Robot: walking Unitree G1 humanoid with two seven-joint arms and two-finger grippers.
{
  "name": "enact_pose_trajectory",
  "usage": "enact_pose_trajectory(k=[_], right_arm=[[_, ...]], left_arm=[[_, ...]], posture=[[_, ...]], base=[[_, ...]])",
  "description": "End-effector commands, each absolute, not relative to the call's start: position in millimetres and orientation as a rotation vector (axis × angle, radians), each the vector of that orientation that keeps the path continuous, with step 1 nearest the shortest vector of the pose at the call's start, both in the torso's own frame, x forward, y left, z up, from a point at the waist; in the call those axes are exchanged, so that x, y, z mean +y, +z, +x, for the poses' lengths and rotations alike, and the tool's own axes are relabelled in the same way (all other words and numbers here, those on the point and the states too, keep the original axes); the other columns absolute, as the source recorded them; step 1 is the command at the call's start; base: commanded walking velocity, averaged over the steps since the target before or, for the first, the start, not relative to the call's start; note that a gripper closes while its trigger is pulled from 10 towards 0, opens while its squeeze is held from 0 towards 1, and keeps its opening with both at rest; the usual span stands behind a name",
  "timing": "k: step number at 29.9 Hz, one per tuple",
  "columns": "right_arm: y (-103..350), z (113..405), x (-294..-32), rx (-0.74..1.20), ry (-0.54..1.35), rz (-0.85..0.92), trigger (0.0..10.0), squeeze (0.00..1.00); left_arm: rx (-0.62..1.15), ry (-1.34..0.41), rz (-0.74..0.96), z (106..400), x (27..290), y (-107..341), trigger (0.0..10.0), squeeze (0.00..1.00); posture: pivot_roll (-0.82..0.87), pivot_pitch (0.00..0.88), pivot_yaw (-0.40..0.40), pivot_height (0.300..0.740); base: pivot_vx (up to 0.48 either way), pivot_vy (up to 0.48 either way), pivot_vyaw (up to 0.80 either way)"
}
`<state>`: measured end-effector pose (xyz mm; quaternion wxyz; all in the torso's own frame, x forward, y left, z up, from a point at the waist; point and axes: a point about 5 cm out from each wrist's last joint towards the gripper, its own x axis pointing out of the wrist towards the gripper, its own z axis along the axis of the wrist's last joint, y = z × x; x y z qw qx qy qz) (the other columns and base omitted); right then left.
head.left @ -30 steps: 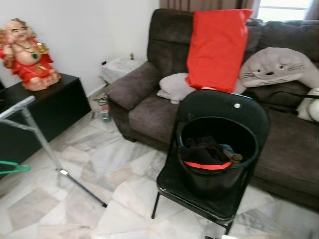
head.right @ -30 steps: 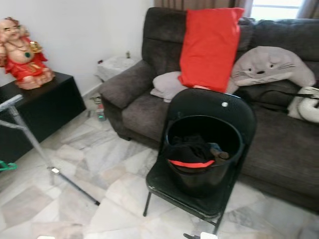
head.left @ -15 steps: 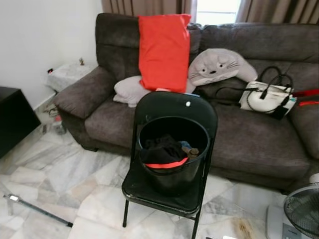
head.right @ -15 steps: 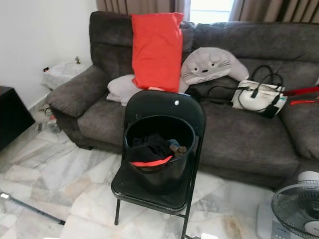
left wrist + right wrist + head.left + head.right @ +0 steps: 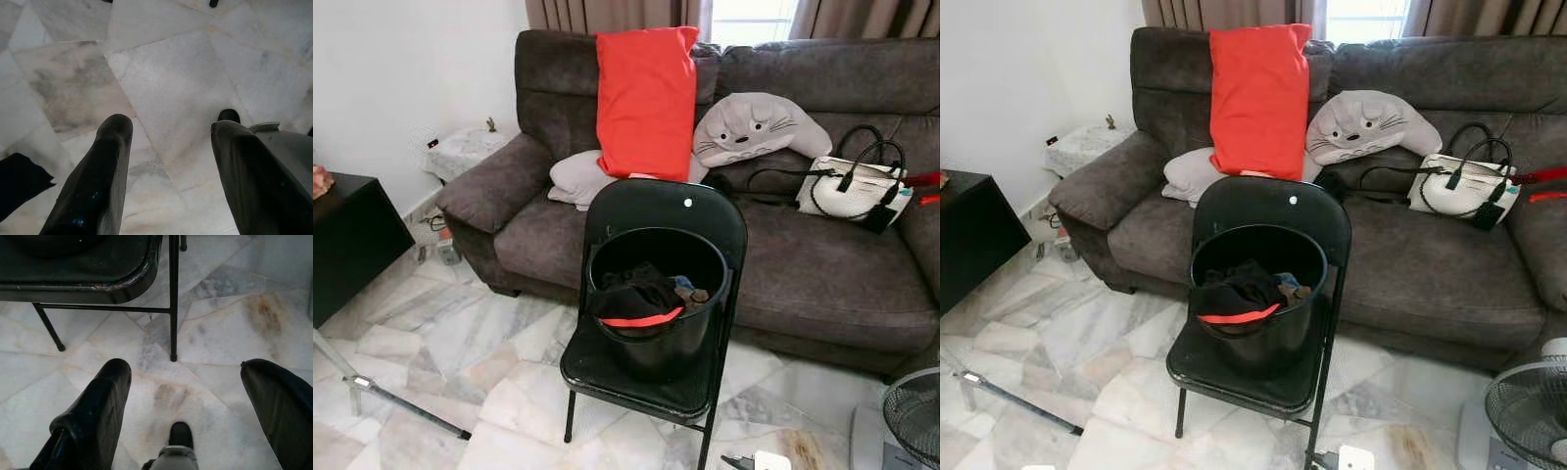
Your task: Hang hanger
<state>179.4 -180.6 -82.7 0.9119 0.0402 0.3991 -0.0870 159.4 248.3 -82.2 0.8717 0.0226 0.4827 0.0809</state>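
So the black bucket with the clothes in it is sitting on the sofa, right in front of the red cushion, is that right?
Not quite. The black bucket with the clothes sits on the seat of the black folding chair, which stands on the floor before the sofa. The left eye view shows it; the red cushion is behind.

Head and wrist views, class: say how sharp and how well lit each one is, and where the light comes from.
Left eye view: sharp and evenly daylit, the window behind the sofa washed out white. Left wrist view: the floor is clear, the near fingers soft and dark. Right wrist view: the chair legs are crisp, the fingers blurred.
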Motion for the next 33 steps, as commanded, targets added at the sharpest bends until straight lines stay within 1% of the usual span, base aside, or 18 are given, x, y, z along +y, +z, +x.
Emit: enact_pose_trajectory(k=[1,5,12,19,20,22,23,24,28,30,33], right_arm=[[-83.9,178.8,-174.3,0.833,-0.17,0.095,10.0,0.0],[-84.0,178.3,-174.6,0.83,-0.182,0.107,10.0,0.0],[-82.5,179.2,-175.4,0.802,-0.182,0.1,10.0,0.0],[-76.9,182.1,-178.5,0.712,-0.229,0.062,10.0,0.0],[-61.5,198.5,-202.5,0.597,-0.249,0.012,10.0,0.0],[-41.3,213.9,-228.0,0.462,-0.272,-0.032,10.0,0.0],[-36.8,214.6,-232.3,0.422,-0.278,-0.049,10.0,0.0],[-36.8,214.6,-232.3,0.422,-0.278,-0.049,10.0,0.0],[-22.9,216.2,-238.5,0.305,-0.271,-0.152,10.0,0.0],[-8.8,218.1,-243.7,0.199,-0.286,-0.237,10.0,0.0],[7.6,221.4,-245.3,0.089,-0.286,-0.293,10.0,0.0]], left_arm=[[1.028,0.208,0.051,153.1,262.8,-80.6,10.0,0.0],[1.033,0.206,0.053,151.3,259.2,-82.5,10.0,0.0],[1.033,0.185,0.058,152.2,247.2,-85.7,10.0,0.0],[1.019,0.199,0.067,153.5,256.4,-82.3,10.0,0.0],[1.019,0.204,0.069,153.0,258.9,-81.7,10.0,0.0],[1.019,0.206,0.07,152.6,260.3,-81.4,10.0,0.0],[1.019,0.206,0.071,152.1,260.7,-81.5,10.0,0.0],[1.019,0.206,0.071,152.1,260.7,-81.5,10.0,0.0],[1.021,0.206,0.079,150.9,261.0,-81.8,10.0,0.0],[1.024,0.204,0.082,150.2,259.8,-82.5,10.0,0.0],[1.026,0.202,0.085,149.5,259.0,-83.0,10.0,0.0]], posture=[[-0.07,0.0,0.079,0.74],[-0.07,0.0,0.081,0.74],[-0.07,0.0,0.08,0.74],[-0.08,0.0,0.08,0.74],[-0.08,0.0,0.081,0.74],[-0.09,0.0,0.083,0.74],[-0.09,0.0,0.082,0.74],[-0.09,0.0,0.082,0.74],[-0.1,0.0,0.083,0.74],[-0.11,0.0,0.083,0.74],[-0.11,0.0,0.085,0.74]], base=[[0.0,0.48,0.0],[0.0,0.457,0.0],[0.0,0.0,0.0],[0.0,0.0,0.0],[0.0,0.0,0.0],[0.0,0.0,0.0],[0.0,0.0,0.0],[0.0,0.0,0.0],[0.0,0.0,0.0],[0.0,0.0,0.0],[0.0,0.0,0.0]])
